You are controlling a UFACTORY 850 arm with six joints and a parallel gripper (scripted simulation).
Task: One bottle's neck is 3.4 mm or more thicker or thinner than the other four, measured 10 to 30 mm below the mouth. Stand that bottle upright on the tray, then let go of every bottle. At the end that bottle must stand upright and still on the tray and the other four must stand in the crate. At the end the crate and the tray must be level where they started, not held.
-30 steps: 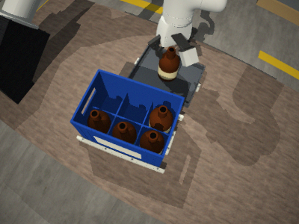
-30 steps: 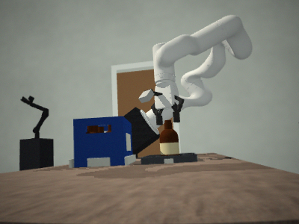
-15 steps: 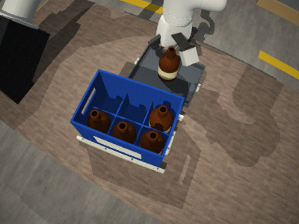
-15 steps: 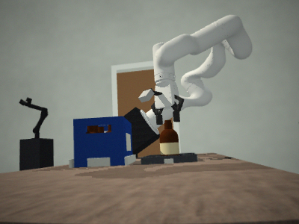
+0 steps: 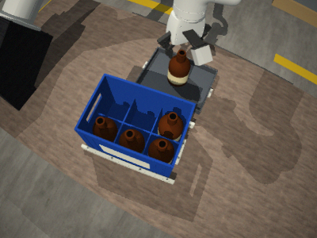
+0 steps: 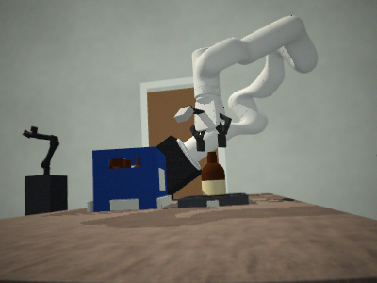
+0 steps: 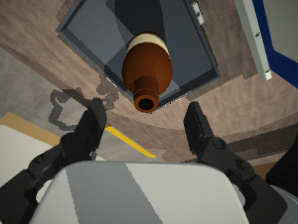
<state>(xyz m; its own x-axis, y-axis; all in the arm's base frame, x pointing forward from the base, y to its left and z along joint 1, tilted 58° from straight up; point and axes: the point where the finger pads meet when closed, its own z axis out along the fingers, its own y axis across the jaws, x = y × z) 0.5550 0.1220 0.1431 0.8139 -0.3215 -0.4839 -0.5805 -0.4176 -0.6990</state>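
A brown bottle (image 5: 179,69) (image 6: 213,176) (image 7: 147,70) with a cream band stands upright on the dark grey tray (image 5: 206,83) (image 6: 233,199) (image 7: 85,35). My gripper (image 5: 183,40) (image 6: 209,139) (image 7: 145,109) is open and empty, just above the bottle's mouth, not touching it. The blue crate (image 5: 95,101) (image 6: 124,179) stands in front of the tray. Several brown bottles stand upright in it: one in the front left cell (image 5: 104,128), one in the front middle (image 5: 131,140), one in the front right (image 5: 162,150), one in the back right (image 5: 171,124).
A black box (image 5: 17,63) (image 6: 45,193) with a small dark arm (image 6: 44,146) stands at the far left. The crate's blue wall and pale base rail (image 7: 253,35) show at the right edge of the wrist view. Yellow floor lines (image 5: 295,68) run beyond the table.
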